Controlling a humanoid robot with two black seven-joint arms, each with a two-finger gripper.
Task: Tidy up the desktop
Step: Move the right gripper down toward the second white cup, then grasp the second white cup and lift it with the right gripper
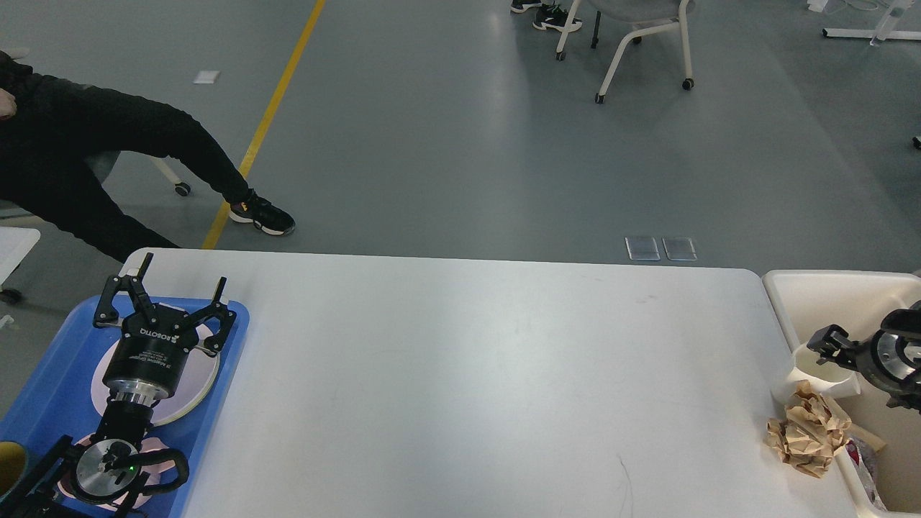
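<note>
Where smooth, white desktop; crumpled paper.

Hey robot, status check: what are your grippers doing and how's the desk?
Left gripper open over blue tray. Right gripper at white cup; state unclear. Desktop mostly bare; crumpled paper at right edge.
</note>
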